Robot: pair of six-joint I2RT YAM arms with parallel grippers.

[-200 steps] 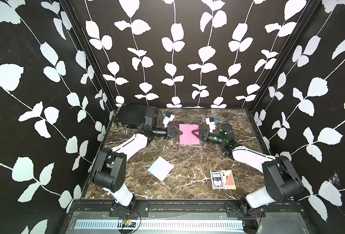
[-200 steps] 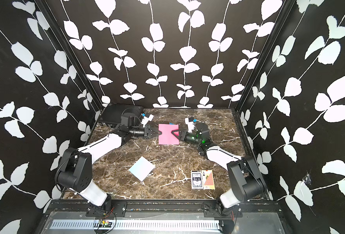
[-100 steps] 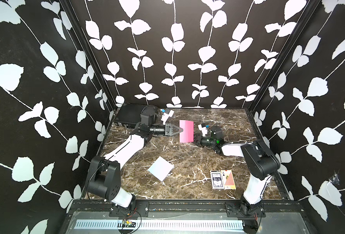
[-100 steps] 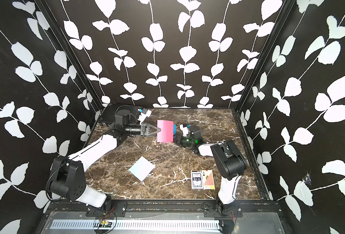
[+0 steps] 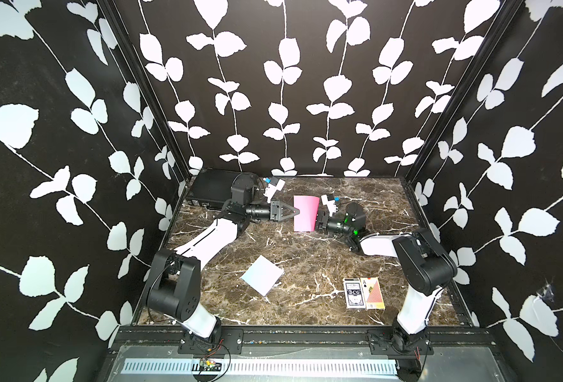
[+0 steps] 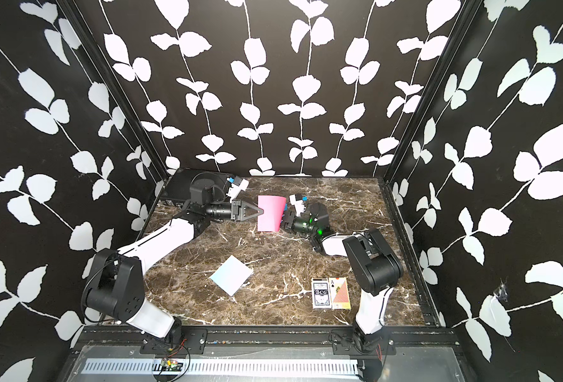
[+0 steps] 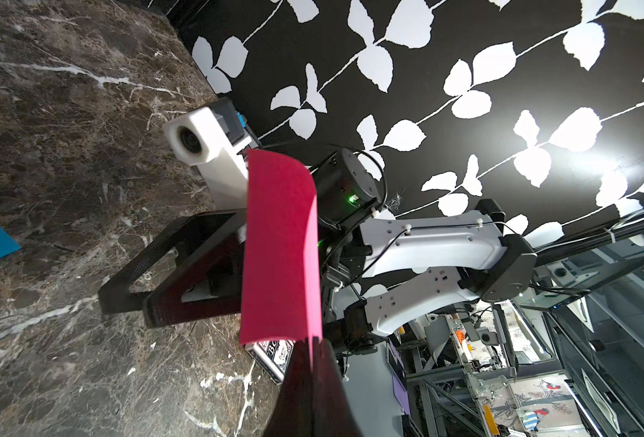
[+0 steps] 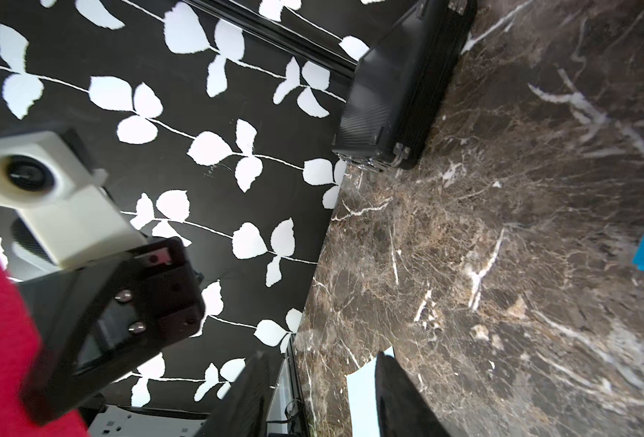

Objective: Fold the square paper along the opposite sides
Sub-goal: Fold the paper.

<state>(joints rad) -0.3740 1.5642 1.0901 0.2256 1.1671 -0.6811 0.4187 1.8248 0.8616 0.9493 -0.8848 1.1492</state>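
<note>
Pink paper [image 5: 305, 213]: raised upright, bowed, one edge pinched in clenched left gripper [image 5: 294, 211]. Right gripper [image 8: 320, 359]: jaws parted, empty, just past the free edge. Risk: floppy sheet sags; edges meet askew, crease skews.

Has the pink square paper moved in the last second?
Yes. The pink square paper, gripped by the left pincer, has risen higher above the brown marble tabletop and now stands more curled than before.
</note>
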